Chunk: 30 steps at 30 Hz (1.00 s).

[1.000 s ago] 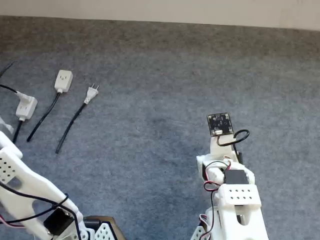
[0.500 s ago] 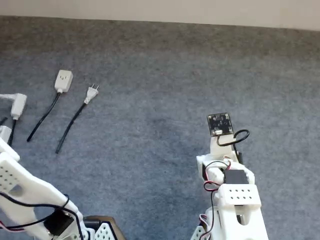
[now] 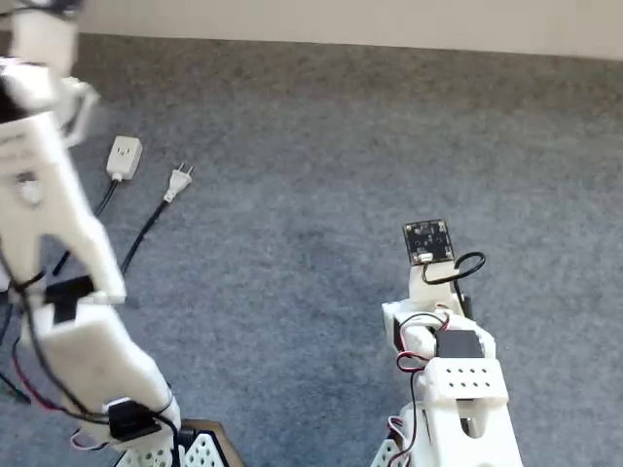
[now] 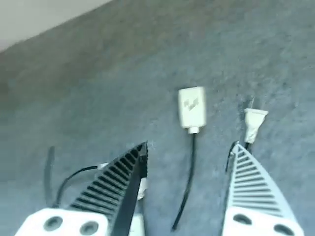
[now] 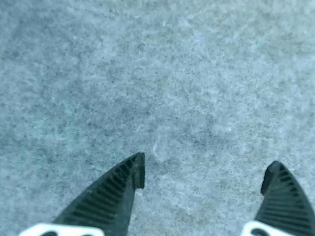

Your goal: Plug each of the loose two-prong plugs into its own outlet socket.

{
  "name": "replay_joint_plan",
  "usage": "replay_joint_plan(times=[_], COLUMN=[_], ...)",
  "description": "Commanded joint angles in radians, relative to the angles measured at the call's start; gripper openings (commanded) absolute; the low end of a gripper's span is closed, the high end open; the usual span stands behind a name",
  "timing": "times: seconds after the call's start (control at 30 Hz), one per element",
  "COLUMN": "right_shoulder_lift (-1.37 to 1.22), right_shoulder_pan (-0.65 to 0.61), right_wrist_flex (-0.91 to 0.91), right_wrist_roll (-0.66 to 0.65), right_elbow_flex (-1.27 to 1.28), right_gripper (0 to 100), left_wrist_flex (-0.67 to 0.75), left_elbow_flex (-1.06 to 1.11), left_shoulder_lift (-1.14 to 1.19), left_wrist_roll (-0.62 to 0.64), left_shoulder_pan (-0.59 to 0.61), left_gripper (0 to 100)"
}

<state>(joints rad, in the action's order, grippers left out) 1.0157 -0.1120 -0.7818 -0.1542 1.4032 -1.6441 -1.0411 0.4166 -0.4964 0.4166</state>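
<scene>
"Where did the loose plug lie?"

"The small white two-prong plug lay on the grey carpeted table, near its far left part. It was just beside the white rectangular outlet socket but apart from it and not plugged in. Each trailed a black cord back towards the arms."

"And the left pincer?"

"It was partly open and held nothing. Its wrist view showed the socket between the two fingers and the plug by one fingertip. The white left arm stood tall over that side of the table."

"The right pincer?"

"Open as well and empty, above bare grey carpet, well apart from plug and socket."
</scene>
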Motion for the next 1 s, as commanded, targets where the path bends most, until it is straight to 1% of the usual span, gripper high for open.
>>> replay_joint_plan(times=[0.0,0.17,0.4,0.73,0.97], right_shoulder_lift=[0.018,0.018,0.018,0.015,0.013], right_shoulder_pan=[-0.01,-0.01,-0.012,-0.012,-0.019], right_wrist_flex=[0.018,0.018,0.018,0.018,0.018], right_wrist_roll=[-0.006,-0.008,-0.008,-0.008,-0.003], right_elbow_flex=[-0.005,-0.005,-0.005,-0.005,-0.005], right_gripper=[36.1,36.1,36.1,36.1,36.1], left_wrist_flex=[0.13,0.245,0.313,0.316,0.318], left_elbow_flex=[-0.01,-0.01,-0.01,-0.01,-0.035], left_shoulder_lift=[0.208,0.417,0.578,0.711,0.716], left_wrist_roll=[0.048,0.031,0.021,0.028,0.026], left_shoulder_pan=[-0.024,-0.019,-0.021,-0.001,0.018], left_gripper=[25,25,25,25,25])
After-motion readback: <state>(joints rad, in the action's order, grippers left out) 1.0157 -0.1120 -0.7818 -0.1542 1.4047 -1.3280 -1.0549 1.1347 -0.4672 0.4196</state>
